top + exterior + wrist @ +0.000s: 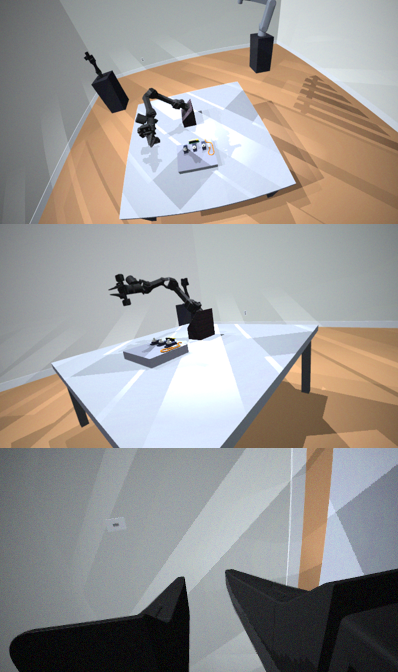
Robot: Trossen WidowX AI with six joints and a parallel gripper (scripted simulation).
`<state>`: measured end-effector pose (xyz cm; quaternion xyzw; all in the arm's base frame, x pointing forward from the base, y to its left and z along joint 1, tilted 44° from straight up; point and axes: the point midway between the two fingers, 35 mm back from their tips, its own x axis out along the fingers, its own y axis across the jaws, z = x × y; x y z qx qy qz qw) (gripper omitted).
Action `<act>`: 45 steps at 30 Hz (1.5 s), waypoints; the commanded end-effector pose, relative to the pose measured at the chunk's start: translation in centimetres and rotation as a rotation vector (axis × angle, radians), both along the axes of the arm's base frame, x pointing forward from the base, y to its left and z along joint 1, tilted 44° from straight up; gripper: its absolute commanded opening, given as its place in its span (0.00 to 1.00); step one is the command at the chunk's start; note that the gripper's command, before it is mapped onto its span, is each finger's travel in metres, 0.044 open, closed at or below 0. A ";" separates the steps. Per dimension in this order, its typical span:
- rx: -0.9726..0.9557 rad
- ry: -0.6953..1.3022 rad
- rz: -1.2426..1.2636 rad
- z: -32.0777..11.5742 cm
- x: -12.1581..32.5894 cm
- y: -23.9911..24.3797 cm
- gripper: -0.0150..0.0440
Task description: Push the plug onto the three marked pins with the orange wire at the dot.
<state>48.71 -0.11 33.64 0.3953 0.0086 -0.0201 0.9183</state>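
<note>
The grey holder block [197, 164] [139, 354] lies on the table. Several small dark parts with white round tops stand on it; the rightmost servo [203, 146] [169, 344] is beside the orange lead [211, 154] [164, 351], which lies in a loop. A small green, black and yellow strip [193, 141] [170, 338] sits at the block's edge on the arm's side. The plug, its holes, single pins and the dot are too small to make out. My gripper [155, 143] [109, 292] [205, 580] is partly open and empty, high above the table, left of the block in the top view.
The dark arm base [189, 118] [200, 324] stands on the table [236, 178] [200, 391] beyond the strip. Two other arms stand on dark pedestals [111, 94] [261, 53] off the table. The wrist view shows mostly wall between the fingertips.
</note>
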 end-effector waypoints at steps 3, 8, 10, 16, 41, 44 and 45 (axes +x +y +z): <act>-0.186 -0.011 0.015 0.8 -4.1 0.1 0.45; -0.330 -0.025 0.021 1.0 -7.3 0.1 0.45; -0.388 -0.031 0.022 1.1 -8.6 0.1 0.45; -0.561 -0.050 0.022 0.7 -12.3 0.1 0.45; -0.732 0.414 0.113 -9.9 -9.2 1.3 0.45; -0.728 0.518 0.127 -12.2 -8.1 1.8 0.45; -0.728 0.553 0.130 -13.1 -7.7 1.9 0.45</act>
